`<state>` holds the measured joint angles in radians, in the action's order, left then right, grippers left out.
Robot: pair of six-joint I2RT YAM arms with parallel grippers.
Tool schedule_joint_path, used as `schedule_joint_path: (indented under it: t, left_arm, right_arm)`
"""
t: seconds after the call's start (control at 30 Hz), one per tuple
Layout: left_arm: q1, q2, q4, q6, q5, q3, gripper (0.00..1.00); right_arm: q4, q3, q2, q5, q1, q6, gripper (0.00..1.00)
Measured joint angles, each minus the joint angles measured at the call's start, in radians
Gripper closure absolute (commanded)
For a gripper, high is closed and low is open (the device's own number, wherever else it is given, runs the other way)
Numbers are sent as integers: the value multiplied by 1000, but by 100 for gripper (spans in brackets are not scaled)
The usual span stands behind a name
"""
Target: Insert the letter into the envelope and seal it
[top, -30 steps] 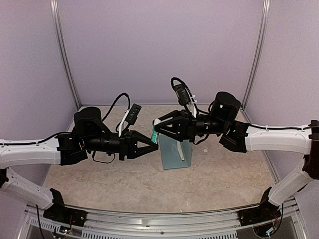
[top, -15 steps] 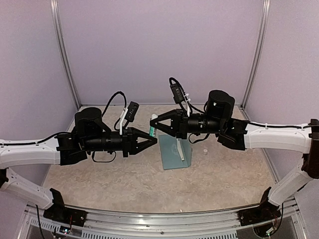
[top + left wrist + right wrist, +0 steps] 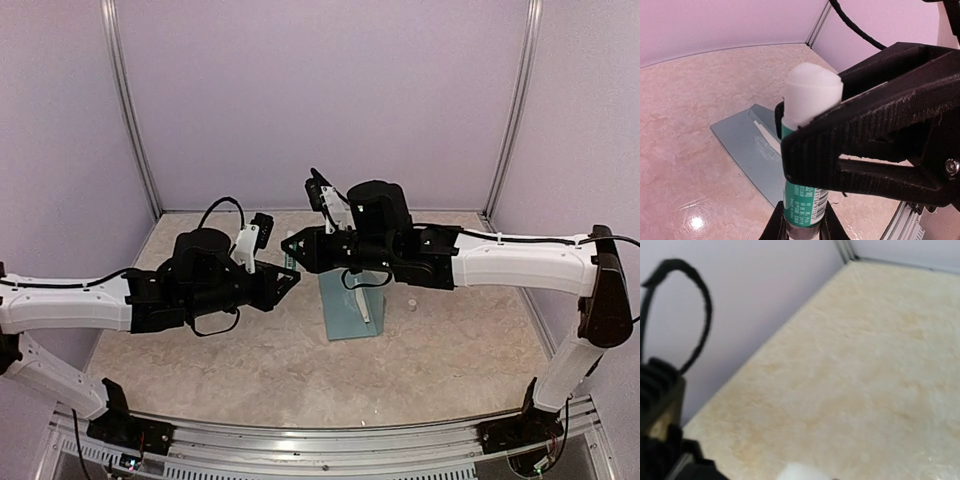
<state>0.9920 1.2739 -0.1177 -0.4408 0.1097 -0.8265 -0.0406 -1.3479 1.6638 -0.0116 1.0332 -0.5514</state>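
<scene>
The envelope (image 3: 345,312) lies flat near the middle of the table (image 3: 450,370), toward its far edge, with nothing touching it. Above the table, 1 glue stick (image 3: 807,165) is clenched at its base by the left gripper (image 3: 294,279) and near its white top by the right gripper (image 3: 288,244). Gluing and sealing are judged still to be done. The letter cannot be made out.

**Lilac booth, marbled table**

You worked between pale lilac walls (image 3: 320,100) joined by metal corner posts (image 3: 130,120). The table (image 3: 300,370) was beige and marbled, glossy enough to show a light spot (image 3: 695,222). A metal rail (image 3: 330,440) ran along its near edge.
</scene>
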Motion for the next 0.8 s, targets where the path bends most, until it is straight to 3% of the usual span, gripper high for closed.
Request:
schedule_joint_path:
  t: [0.13, 0.33, 0.47, 0.6, 0.8]
  left_arm:
    - [10, 27, 21, -16, 37, 0, 100]
    - [13, 22, 10, -17, -10, -11, 100]
    - [6, -9, -13, -3, -140, -11, 100]
    - [-2, -41, -51, 13, -280, -11, 100]
    - [-3, -79, -108, 27, -502, -11, 100]
  right_arm:
    - [24, -2, 20, 34, 6, -21, 91]
    - [-29, 77, -50, 15, -2, 2, 54]
    - [-109, 199, -173, -70, -49, 17, 33]
    - [-252, 312, -291, -254, -112, 26, 25]
    - [-444, 393, -332, -535, -142, 30, 23]
